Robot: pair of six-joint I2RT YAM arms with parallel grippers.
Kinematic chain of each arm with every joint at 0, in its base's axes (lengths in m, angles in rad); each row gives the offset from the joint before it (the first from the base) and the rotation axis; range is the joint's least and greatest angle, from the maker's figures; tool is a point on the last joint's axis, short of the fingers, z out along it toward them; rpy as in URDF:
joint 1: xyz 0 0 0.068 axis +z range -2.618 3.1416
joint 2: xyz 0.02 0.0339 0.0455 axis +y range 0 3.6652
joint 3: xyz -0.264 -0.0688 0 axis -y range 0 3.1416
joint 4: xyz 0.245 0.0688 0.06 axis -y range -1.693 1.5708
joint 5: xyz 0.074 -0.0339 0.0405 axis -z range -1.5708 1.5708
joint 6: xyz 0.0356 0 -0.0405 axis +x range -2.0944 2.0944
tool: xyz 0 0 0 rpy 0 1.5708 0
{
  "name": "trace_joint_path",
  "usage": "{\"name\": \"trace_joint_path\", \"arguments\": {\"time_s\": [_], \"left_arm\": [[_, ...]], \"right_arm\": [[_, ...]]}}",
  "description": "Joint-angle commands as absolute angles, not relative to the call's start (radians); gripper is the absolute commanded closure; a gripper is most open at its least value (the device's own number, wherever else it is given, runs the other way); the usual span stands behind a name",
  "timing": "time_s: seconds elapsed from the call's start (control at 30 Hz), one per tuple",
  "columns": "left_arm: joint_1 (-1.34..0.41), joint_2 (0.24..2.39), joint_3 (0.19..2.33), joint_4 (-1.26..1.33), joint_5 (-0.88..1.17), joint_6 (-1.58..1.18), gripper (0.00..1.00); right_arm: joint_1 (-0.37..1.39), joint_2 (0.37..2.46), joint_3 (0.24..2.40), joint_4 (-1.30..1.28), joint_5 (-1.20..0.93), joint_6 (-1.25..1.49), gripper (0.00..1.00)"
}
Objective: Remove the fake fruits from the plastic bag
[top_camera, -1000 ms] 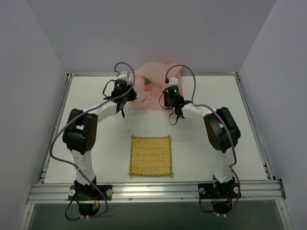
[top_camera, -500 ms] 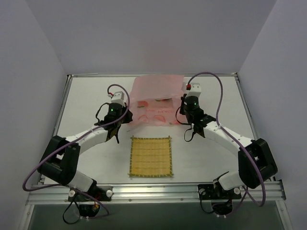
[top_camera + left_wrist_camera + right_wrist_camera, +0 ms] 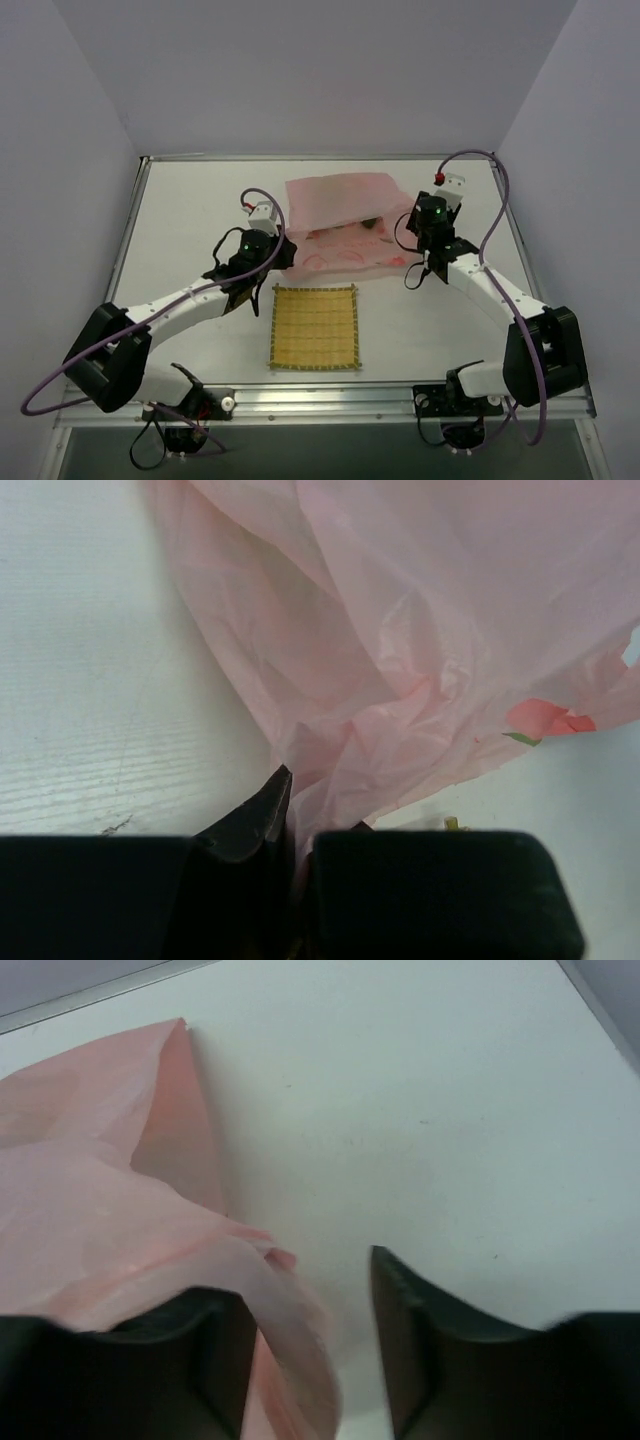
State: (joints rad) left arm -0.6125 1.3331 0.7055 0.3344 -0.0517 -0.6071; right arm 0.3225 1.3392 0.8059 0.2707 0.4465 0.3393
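The pink plastic bag (image 3: 345, 212) lies crumpled on the table behind the mat. Its red prints show through the plastic. My left gripper (image 3: 287, 252) is at the bag's near left corner. In the left wrist view that gripper (image 3: 305, 825) is shut on a bunched fold of the bag (image 3: 400, 660). My right gripper (image 3: 424, 217) is at the bag's right edge. In the right wrist view it (image 3: 310, 1360) stands open, with a loose strip of the bag (image 3: 120, 1230) draped against its left finger. The fake fruits are hidden; only a dark shape (image 3: 372, 222) shows through the bag.
A square yellow bamboo mat (image 3: 314, 327) lies just in front of the bag, between the two arms. The grey walls close in the table's far, left and right sides. A metal rail (image 3: 320, 398) runs along the near edge.
The left arm has drawn back from the far wall, pulling the bag toward the mat, and the right gripper has moved to the right, spreading it wider. The right gripper has opened and let go of the bag's edge.
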Motion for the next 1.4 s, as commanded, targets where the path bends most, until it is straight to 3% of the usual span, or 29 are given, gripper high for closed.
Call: {"name": "trace_joint_path", "arguments": {"time_s": [0.0,0.03,0.1,0.3,0.4,0.47,0.57,0.77,0.87,0.9,1.13,1.2,1.37], "left_arm": [[-0.644,1.364,0.779,0.362,-0.074,-0.627,0.98],[-0.649,1.382,0.785,0.373,-0.060,-0.632,0.98],[-0.653,1.394,0.784,0.408,-0.045,-0.655,0.97],[-0.661,1.416,0.805,0.474,-0.015,-0.693,0.98],[-0.660,1.434,0.860,0.469,-0.008,-0.695,0.98],[-0.657,1.451,0.888,0.450,-0.014,-0.690,0.97],[-0.638,1.470,0.914,0.437,-0.032,-0.690,0.98],[-0.592,1.479,0.913,0.402,-0.040,-0.695,0.98],[-0.586,1.496,0.910,0.396,-0.034,-0.689,0.98],[-0.584,1.509,0.910,0.396,-0.032,-0.687,0.98],[-0.569,1.545,0.887,0.423,-0.040,-0.687,0.98],[-0.563,1.545,0.887,0.417,-0.051,-0.681,0.98],[-0.554,1.519,0.879,0.345,-0.153,-0.660,0.98]], "right_arm": [[0.304,1.315,0.879,0.255,0.398,0.304,0.52],[0.305,1.290,0.891,0.239,0.362,0.304,0.37],[0.325,1.247,0.891,0.195,0.289,0.305,0.29],[0.480,0.982,0.831,0.117,0.256,0.325,0.30],[0.541,0.913,0.851,0.075,0.215,0.356,0.40],[0.583,0.904,0.874,0.049,0.178,0.363,0.59],[0.652,0.942,0.870,0.075,0.138,0.371,0.80],[0.752,1.124,0.830,0.229,0.157,0.387,0.92],[0.756,1.228,0.813,0.368,0.146,0.403,0.92],[0.755,1.261,0.819,0.391,0.187,0.408,0.88],[0.753,1.564,0.913,0.560,0.394,0.452,0.84],[0.750,1.650,0.957,0.581,0.413,0.460,0.75],[0.723,1.781,1.051,0.632,0.449,0.462,0.66]]}}
